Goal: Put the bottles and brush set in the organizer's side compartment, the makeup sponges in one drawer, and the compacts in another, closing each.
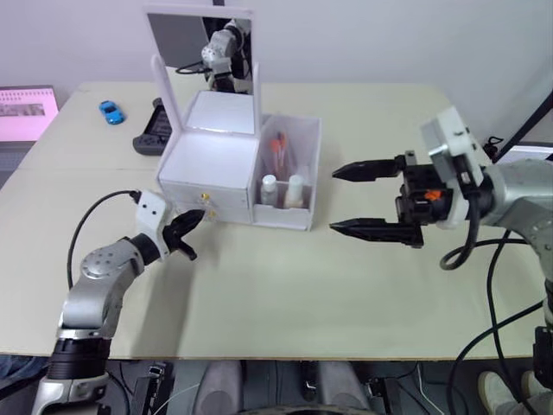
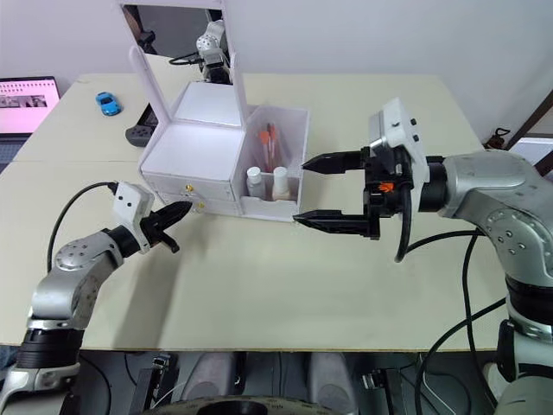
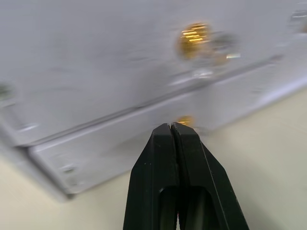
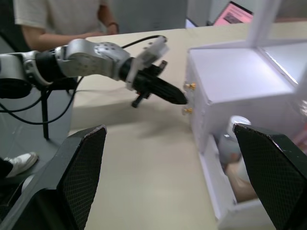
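Left gripper pressed together, tip at lower drawer front, near gold knob. Right gripper spread wide, beside side compartment holding bottles and brush set. Risk: off-centre push could slide light organizer or skew drawer.

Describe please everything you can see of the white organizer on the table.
The organizer is a white box, plastic by its look, standing upright on the table. A mirror rises at its back. Its front has two shut drawers with gold knobs. Its open side compartment holds two white bottles and something with orange in it. The shut left gripper sits at the lower drawer.
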Available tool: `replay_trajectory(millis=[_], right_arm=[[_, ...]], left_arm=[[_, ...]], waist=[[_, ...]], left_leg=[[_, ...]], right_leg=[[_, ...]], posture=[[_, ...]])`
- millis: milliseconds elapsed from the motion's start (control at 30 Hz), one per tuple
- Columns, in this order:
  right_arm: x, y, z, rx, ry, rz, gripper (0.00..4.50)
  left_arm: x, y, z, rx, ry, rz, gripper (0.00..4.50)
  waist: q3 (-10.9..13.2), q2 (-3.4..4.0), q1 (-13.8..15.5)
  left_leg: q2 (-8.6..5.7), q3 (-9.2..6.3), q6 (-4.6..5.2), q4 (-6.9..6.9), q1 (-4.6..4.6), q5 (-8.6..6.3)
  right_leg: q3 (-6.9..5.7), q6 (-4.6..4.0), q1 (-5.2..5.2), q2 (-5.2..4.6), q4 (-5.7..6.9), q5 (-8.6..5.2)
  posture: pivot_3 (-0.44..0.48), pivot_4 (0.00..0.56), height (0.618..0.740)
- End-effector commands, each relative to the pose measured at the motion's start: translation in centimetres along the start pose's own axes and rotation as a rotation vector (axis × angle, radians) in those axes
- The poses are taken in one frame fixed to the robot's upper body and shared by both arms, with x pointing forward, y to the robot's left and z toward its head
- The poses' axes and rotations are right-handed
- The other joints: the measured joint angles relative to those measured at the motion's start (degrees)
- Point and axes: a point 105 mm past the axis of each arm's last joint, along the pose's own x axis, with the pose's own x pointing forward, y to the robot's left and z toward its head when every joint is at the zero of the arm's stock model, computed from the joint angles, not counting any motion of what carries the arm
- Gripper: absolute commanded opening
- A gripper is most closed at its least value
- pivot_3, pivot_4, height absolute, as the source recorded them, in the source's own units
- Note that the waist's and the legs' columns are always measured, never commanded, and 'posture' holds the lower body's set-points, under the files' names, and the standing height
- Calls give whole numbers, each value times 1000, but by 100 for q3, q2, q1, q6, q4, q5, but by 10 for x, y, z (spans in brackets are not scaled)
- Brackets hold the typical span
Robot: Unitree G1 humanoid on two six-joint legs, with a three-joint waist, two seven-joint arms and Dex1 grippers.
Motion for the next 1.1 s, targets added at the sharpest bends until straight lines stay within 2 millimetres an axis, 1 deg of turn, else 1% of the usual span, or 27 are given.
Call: replay_trajectory(millis=[33,100,200,233,333,367,467,533,600,733,867,1000,1100], right_arm=[[-22,-18,-2,-4,19,-138,4500],[-37,-30,-22,22,65,-234,4500],[-64,-41,-46,24,44,-378,4500],[-69,-43,-51,14,38,-412,4500],[-95,-56,-68,-56,21,-588,4500],[-102,-57,-74,-67,16,-631,4500],[-116,-57,-86,-79,-8,-713,4500],[-122,-56,-98,-99,2,-780,4500],[-125,-56,-104,-109,3,-816,4500],[-122,-59,-120,-130,33,-900,4500],[-117,-59,-123,-112,16,-907,4500],[-119,-59,-124,-116,24,-910,4500],[-122,-60,-124,-113,20,-916,4500]], left_arm=[[-22,14,25,13,-48,19,292],[-36,30,30,-4,-43,53,898],[-55,59,35,19,-27,131,2364],[-59,66,36,33,-26,152,2914],[-71,96,38,96,2,254,4452],[-74,104,37,110,12,276,4487],[-81,119,35,167,42,326,4487],[-81,127,27,209,94,353,4487],[-80,130,21,233,120,358,4487],[-73,130,18,244,80,351,4487],[-73,133,15,246,65,370,4487],[-88,139,9,220,63,411,4487],[-92,136,5,189,56,402,4487]], waist=[[0,-1,9],[-3,-6,27],[-4,-9,34],[-3,-7,25],[-1,-4,15],[-2,-6,13],[-2,-5,1],[-2,-5,5],[-2,-3,1],[-3,-4,7],[-3,-3,5],[-3,-3,-3],[-3,-3,-2]], left_leg=[[0,1,0,-3,1,0],[2,-2,0,-11,2,0],[0,-2,0,-13,-1,0],[0,2,0,-9,-1,0],[-4,13,0,-8,2,0],[-4,13,0,-8,2,0],[-2,13,0,-15,9,0],[-1,13,0,-18,10,0],[-1,14,0,-19,10,0],[-1,17,0,-17,10,0],[-1,17,0,-16,14,0],[0,17,0,-18,15,0],[-1,19,0,-18,15,0]], right_leg=[[1,0,-2,0,0,0],[0,0,-5,6,0,-2],[1,4,-4,3,0,-5],[4,6,-5,3,-1,-7],[19,8,-5,1,-2,-6],[18,8,-5,2,-2,-6],[18,9,-5,4,0,-6],[19,8,-5,6,1,-5],[20,8,-5,6,1,-5],[24,8,-4,6,1,-4],[25,8,-4,6,4,-4],[25,8,-4,6,5,-4],[26,9,-4,6,4,-4]], posture=[[0,150,730],[0,150,730],[0,150,730],[0,150,730],[0,150,730],[0,150,730],[0,150,730],[0,150,730],[0,150,730],[0,150,730],[0,150,730],[0,150,730],[0,150,730]])
